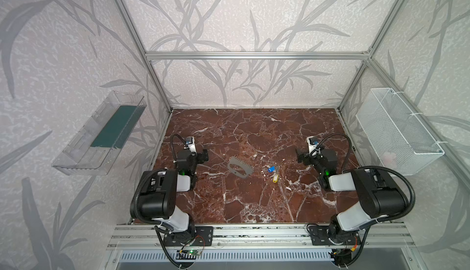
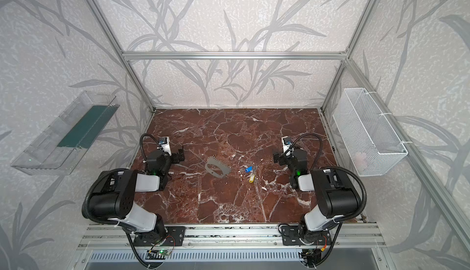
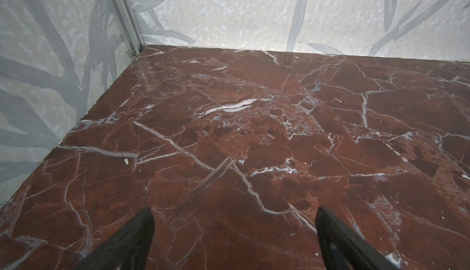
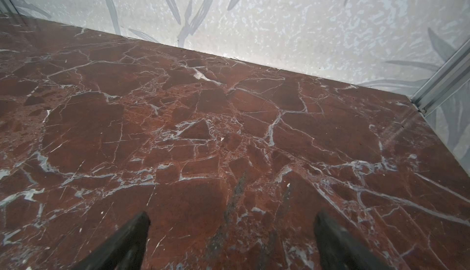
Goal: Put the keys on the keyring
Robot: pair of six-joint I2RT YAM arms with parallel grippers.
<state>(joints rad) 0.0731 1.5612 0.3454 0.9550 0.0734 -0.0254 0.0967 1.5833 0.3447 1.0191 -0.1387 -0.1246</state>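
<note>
Keyring [image 1: 240, 167]: grey D-shaped plate, oval cut-out, lying flat on surface [image 1: 254, 205].
Blue key [image 1: 271, 169]: lying nearby.
Yellow key [image 1: 275, 178]: lying just beside it.
Jaws: both pairs gaping, empty.

Both arms are bolted at the near edge of the desk [image 1: 254, 205], one by each near corner. The left arm [image 1: 157, 197] folds its elbow up high and reaches along the left edge. The right arm [image 1: 376, 195] does the same along the right edge. Each wrist is held low and level, facing the far edge. The left claw [image 3: 235, 211] hangs just above the desk, its black fingers [image 3: 132, 240] spread wide apart. The right claw [image 4: 231, 215] hangs the same way, just as wide.
</note>
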